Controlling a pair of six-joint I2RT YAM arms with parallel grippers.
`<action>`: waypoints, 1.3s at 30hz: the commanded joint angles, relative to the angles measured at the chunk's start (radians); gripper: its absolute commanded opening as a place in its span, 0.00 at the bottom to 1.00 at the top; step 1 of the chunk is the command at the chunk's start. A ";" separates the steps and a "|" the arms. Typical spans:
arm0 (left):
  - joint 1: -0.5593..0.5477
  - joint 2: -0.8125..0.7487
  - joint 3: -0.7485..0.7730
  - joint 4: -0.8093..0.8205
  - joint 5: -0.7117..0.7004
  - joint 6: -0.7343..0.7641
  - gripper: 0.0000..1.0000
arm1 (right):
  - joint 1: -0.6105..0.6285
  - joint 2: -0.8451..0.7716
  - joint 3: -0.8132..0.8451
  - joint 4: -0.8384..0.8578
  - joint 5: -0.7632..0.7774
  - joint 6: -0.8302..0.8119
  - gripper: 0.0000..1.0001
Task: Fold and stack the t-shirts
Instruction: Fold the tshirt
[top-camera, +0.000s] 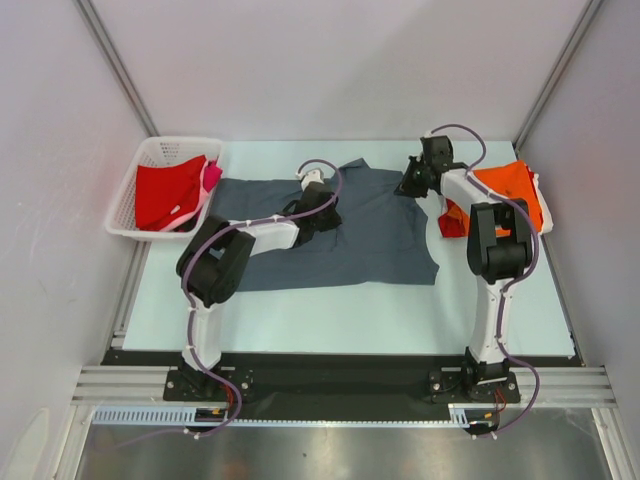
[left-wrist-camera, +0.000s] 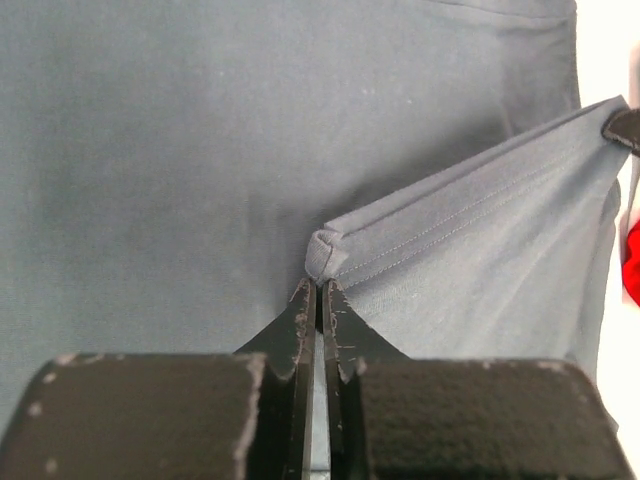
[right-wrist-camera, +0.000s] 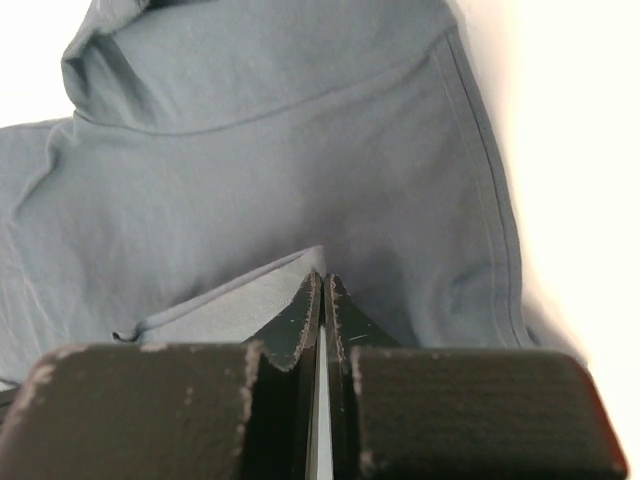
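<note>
The dark slate-grey t-shirt (top-camera: 375, 235) lies spread on the middle of the table. My left gripper (top-camera: 322, 213) is over its upper middle, shut on a bunched hem corner (left-wrist-camera: 320, 255) that is lifted off the flat cloth (left-wrist-camera: 150, 150). My right gripper (top-camera: 413, 182) is at the shirt's far right edge, shut on a raised fold of the same shirt (right-wrist-camera: 260, 290). The hem stretches between the two grippers. The orange t-shirt (top-camera: 510, 185) lies folded at the right. The red t-shirt (top-camera: 168, 193) and pink t-shirt (top-camera: 212, 175) are in the basket.
A white lattice basket (top-camera: 130, 195) stands at the far left of the table. The pale table (top-camera: 330, 315) is bounded by grey walls on three sides. The orange shirt sits close behind my right forearm.
</note>
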 joint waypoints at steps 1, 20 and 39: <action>0.011 0.005 0.041 0.000 -0.040 -0.020 0.07 | 0.004 0.023 0.082 0.005 0.012 -0.011 0.03; 0.014 -0.231 -0.037 -0.141 -0.137 0.074 0.73 | 0.025 -0.389 -0.407 0.098 0.113 0.065 0.33; 0.114 -0.862 -0.499 -0.348 -0.071 0.048 0.73 | 0.194 -0.949 -1.021 -0.034 0.460 0.297 0.32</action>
